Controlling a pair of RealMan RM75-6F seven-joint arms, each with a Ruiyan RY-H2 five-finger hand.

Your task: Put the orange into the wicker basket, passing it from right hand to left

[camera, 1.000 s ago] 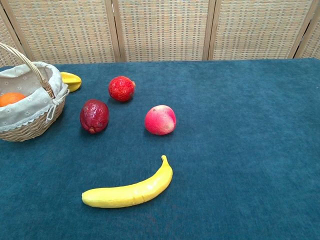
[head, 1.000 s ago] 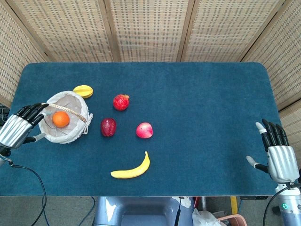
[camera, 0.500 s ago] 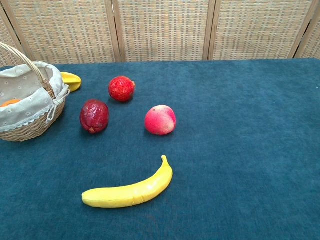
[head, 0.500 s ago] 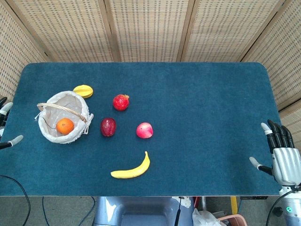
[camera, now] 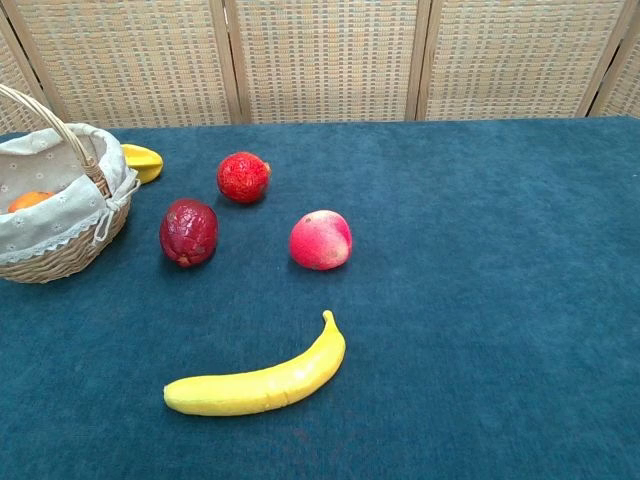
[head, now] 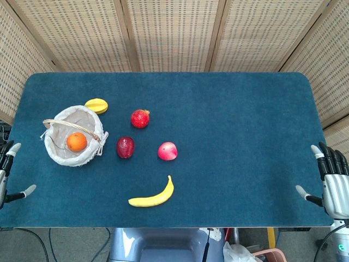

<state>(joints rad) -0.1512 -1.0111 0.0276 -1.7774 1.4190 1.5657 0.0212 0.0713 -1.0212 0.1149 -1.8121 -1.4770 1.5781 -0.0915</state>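
The orange (head: pixel 77 142) lies inside the wicker basket (head: pixel 56 156), which has a white cloth lining and a thin handle; in the chest view only the top of the orange (camera: pixel 31 200) peeks over the rim of the basket (camera: pixel 60 258). My left hand (head: pixel 6 173) shows at the table's left edge in the head view, fingers spread, holding nothing, well clear of the basket. Off the table's right edge my right hand (head: pixel 334 184) is open too, with nothing in it. Neither hand appears in the chest view.
Loose fruit lies on the blue cloth: a yellow starfruit (head: pixel 96 105) behind the basket, a red pomegranate (head: pixel 140 118), a dark red fruit (head: pixel 125 147), a pink peach (head: pixel 167 151) and a banana (head: pixel 154 195) near the front edge.
My left hand has let the orange go into the basket and drawn back leftward and toward the front off the table. The right hand has slid back toward the right front corner.
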